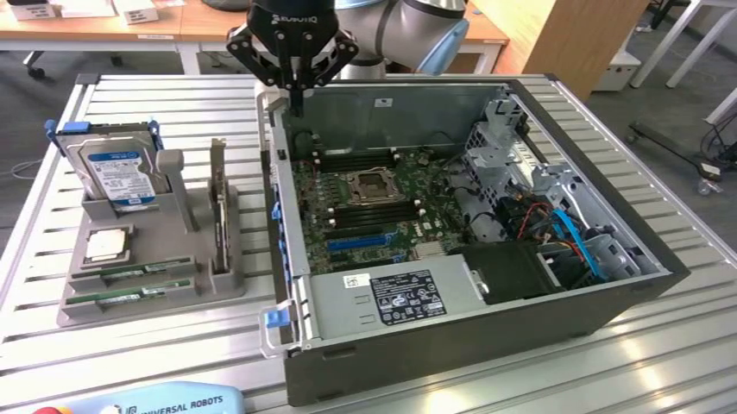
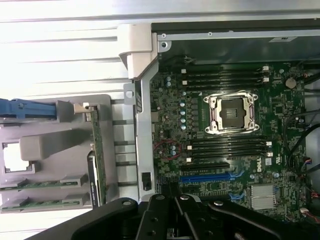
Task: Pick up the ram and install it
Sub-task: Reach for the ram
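In gray holder (image 1: 173,297) beside computer case (image 1: 461,354), ram (image 1: 129,276) sits in front slot, well apart from gripper (image 1: 296,105). Jaws shut, empty. Ram likely light, stiff, fragile: grip long edges, avoid chips.

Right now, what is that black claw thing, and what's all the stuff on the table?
The black claw is a gripper on the end of a robot arm. Its fingers are shut, and I see nothing in them. One picture comes from a camera standing off the arm. The other comes from a camera on the arm's wrist, looking down. The gripper hangs over the edge of an open computer case with a green motherboard inside. Beside the case, on the slatted metal table, a grey holder keeps parts: a hard drive, a square processor chip and green ram sticks.
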Robot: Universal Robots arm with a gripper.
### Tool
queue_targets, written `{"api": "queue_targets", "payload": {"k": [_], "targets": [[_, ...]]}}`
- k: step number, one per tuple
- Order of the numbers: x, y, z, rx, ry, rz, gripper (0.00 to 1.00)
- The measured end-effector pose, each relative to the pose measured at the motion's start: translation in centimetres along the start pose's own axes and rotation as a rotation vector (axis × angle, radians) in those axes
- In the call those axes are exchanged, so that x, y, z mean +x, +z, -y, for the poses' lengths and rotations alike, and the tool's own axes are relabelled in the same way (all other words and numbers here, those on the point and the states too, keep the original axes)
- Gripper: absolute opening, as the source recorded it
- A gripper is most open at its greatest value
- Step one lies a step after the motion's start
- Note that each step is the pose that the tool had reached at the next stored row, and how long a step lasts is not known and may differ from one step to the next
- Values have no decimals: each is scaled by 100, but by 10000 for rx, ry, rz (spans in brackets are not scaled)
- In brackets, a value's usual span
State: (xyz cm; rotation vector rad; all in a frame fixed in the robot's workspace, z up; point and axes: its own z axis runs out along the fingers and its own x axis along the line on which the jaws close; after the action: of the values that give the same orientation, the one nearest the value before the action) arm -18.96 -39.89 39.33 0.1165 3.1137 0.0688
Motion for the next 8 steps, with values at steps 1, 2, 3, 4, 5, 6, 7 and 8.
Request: {"api": "queue_targets", "payload": {"k": [1,2,3,4,5,6,7,8], "targets": [[19,0,1,0,1,0,10],[39,-1,3,0,1,0,10],[61,-2,4,0,1,0,10],[85,-2,6,0,2,0,10],[110,-3,8,0,1,0,10],[136,-4,10,0,1,0,10],[165,-4,12,0,0,0,10],[192,-5,14,0,0,0,10]]}}
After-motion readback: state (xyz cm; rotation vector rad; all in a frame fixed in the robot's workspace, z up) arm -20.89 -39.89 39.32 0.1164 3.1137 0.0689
